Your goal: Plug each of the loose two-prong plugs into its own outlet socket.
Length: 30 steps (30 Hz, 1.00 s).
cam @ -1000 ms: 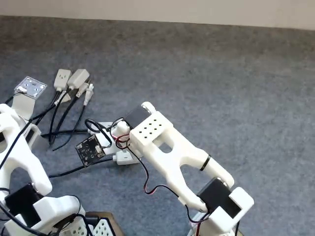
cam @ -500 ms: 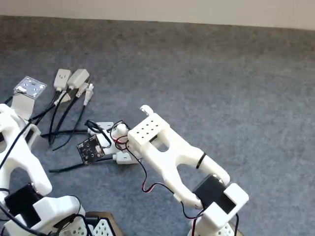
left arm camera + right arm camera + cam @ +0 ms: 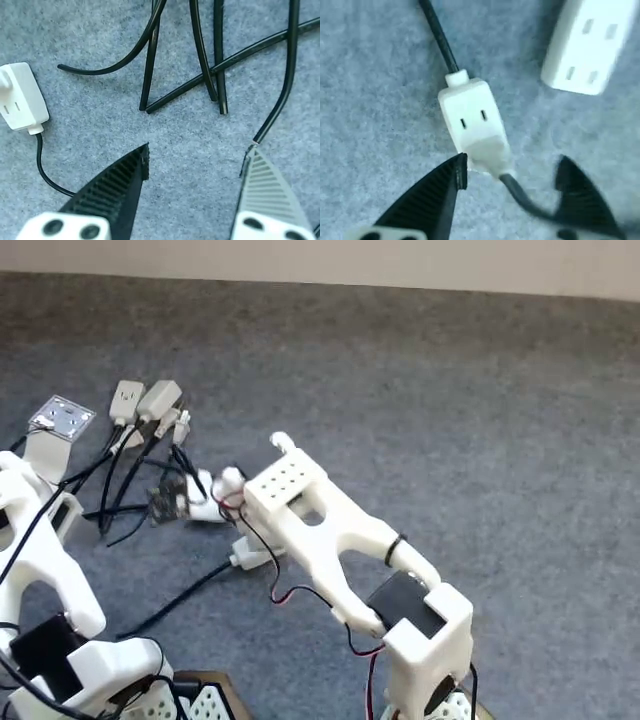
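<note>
Grey carpet (image 3: pixel 480 440): right gripper (image 3: pixel 513 162), jaws wide, has swung toward its left edge over a socket (image 3: pixel 470 112), plug (image 3: pixel 489 154) seemingly seated; left gripper (image 3: pixel 198 148) gapes above cords (image 3: pixel 200 60).

A white outlet socket (image 3: pixel 469 112) with two slots facing up and a black cord lies with a white plug (image 3: pixel 489 154) set against its end, a second white socket block (image 3: pixel 585 45) near it, and two more white sockets (image 3: pixel 125 400) side by side well away from these, a loose plug (image 3: pixel 180 426) just beside them.
</note>
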Available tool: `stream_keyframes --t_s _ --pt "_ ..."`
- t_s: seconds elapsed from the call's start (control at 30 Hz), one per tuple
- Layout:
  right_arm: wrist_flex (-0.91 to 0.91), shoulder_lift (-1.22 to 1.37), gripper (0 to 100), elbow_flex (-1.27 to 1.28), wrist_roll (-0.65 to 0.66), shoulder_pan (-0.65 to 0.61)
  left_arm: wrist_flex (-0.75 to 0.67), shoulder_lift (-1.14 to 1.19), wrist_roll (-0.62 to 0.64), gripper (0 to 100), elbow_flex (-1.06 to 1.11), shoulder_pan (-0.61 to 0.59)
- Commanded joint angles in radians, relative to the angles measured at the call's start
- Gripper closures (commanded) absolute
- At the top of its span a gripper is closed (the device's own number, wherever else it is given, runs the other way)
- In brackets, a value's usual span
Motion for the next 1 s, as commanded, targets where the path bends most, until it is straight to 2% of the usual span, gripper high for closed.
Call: stream_keyframes --t_s 0.0,0.23,0.4,0.47,0.57,0.73,0.97 --pt "0.16 -0.028 65.6 -0.314 -0.109 0.016 -0.005 -0.012 0.005 70 -0.004 0.004" --pt "0.443 -0.027 65.6 -0.828 -0.273 0.064 -0.005 -0.013 0.023 70 -0.012 0.045" --pt "0.44 -0.039 65.6 -0.99 -0.664 0.171 -0.005 -0.015 0.143 70 -0.062 0.142" --pt "0.44 -0.079 65.6 -0.958 -0.747 0.239 -0.002 -0.015 0.212 70 -0.111 0.185" --pt "0.44 -0.163 65.6 -0.846 -0.825 0.358 0.117 -0.015 0.301 70 -0.22 0.272" --pt "0.438 -0.335 65.6 -0.55 -0.822 0.549 0.347 -0.015 0.345 70 -0.354 0.503" --pt "0.387 -0.562 65.6 -0.219 -0.738 0.716 0.422 -0.022 0.413 70 -0.478 0.719"
